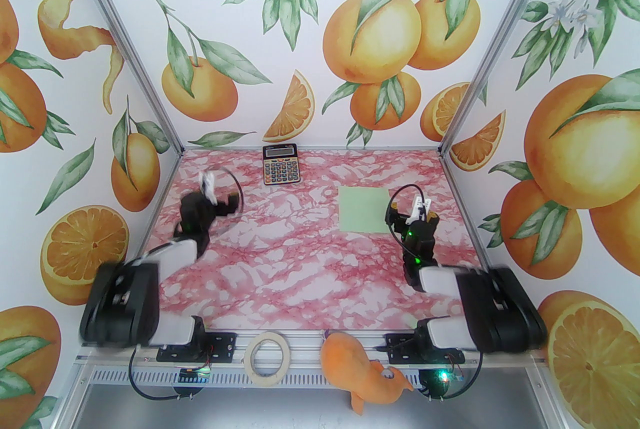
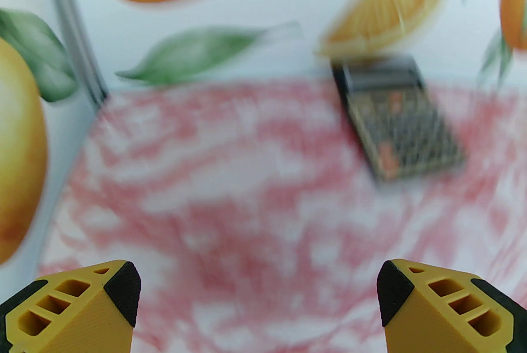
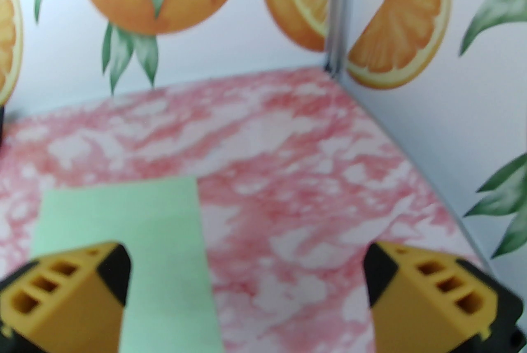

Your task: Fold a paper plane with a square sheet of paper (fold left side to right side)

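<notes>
Right end effector (image 3: 247,265), jaws wide and empty, hovers over the right edge of the square sheet of paper (image 1: 363,209); the sheet lies flat and unfolded on the pink marbled counter (image 1: 300,277), right of centre; left end effector (image 2: 259,285), equally wide and empty, sits well apart at left, facing the calculator (image 1: 280,164).

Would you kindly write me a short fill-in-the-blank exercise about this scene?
The flat, unfolded paper is pale ___.
The left gripper and the right gripper both have their jaws ___.
The tape roll lies to the ___ of the plush toy.
Missing words: green; open; left.
</notes>
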You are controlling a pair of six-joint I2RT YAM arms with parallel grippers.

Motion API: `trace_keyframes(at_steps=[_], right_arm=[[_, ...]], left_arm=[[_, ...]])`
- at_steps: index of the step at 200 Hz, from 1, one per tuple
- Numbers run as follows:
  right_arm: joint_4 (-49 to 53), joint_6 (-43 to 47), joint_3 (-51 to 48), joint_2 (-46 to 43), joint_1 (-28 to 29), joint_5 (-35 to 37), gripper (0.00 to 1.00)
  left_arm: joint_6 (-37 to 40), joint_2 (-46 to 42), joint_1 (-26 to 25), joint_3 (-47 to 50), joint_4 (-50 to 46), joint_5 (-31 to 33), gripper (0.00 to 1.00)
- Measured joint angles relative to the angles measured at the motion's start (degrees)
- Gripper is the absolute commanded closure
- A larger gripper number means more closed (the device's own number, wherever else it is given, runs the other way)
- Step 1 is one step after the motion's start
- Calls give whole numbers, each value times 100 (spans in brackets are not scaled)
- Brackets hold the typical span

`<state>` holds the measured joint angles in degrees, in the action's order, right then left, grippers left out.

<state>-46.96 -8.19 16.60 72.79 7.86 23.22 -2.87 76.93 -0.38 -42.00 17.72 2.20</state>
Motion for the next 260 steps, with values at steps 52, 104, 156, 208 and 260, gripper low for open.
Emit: trace_keyframes(at_steps=[52, 104, 156, 208, 260], right_arm=[[1996, -1482, 981, -1281, -323, -579, 0], [4579, -1690, 3176, 433, -177, -1912, 7], [6240, -1488, 4509, 2651, 393, -2389, 84], [6909, -1676, 5132, 3783, 651, -2426, 100], [7016, -1803, 5438, 3991, 1167, -2439, 100]], left_arm=[[-1285, -485, 9, -1093, -2286, -656, 0], [-2070, -455, -562, -894, -3263, -1147, 0], [-2273, -240, -1499, -866, -3613, -1158, 0], [-2271, -149, -1998, -887, -3759, -1051, 0], [-2271, -146, -2041, -920, -3960, -957, 0]])
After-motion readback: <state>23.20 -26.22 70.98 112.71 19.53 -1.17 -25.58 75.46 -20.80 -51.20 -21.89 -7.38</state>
